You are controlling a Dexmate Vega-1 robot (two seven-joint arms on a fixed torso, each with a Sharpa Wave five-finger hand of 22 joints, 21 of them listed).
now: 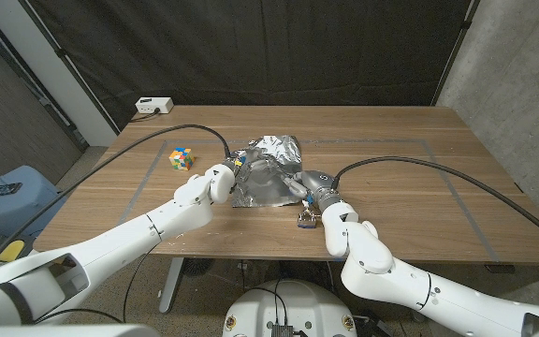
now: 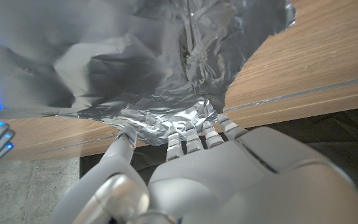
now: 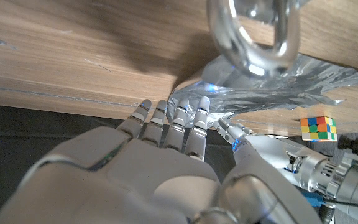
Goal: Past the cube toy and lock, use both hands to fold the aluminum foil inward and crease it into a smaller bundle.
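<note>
A wooden surface (image 1: pixel 419 187) seen from above, with both robot arms reaching in from the near corners toward its middle. A crinkled sheet of aluminum foil (image 1: pixel 271 168) lies near the centre, its far part raised in a loose hump and its near edge flat on the wood.

The left hand (image 1: pixel 221 180) meets the foil's left edge. In the left wrist view the left hand's fingertips (image 2: pixel 191 134) are tucked into the foil's (image 2: pixel 166 62) crumpled rim, touching that edge, with the sheet rising in folds beyond them.

The right hand (image 1: pixel 313 187) meets the foil's right near corner. In the right wrist view the right hand's fingertips (image 3: pixel 182 115) press against the foil's (image 3: pixel 278 90) crumpled edge and appear to hold it; the thumb side is partly hidden.

A small metal lock (image 1: pixel 307 218) sits just beside the right wrist, near the surface's front edge, close to the foil's near right corner. Its shiny shackle (image 3: pixel 253 37) looms large in the right wrist view.

A multicoloured cube toy (image 1: pixel 182 157) stands to the left of the foil, apart from it, with bare wood around it. It also appears small in the right wrist view (image 3: pixel 317 128).

A white box (image 1: pixel 153 106) rests at the far left edge. Grey tape lines (image 1: pixel 143 183) mark a rectangle on the wood. The right half and the far strip offer open room.
</note>
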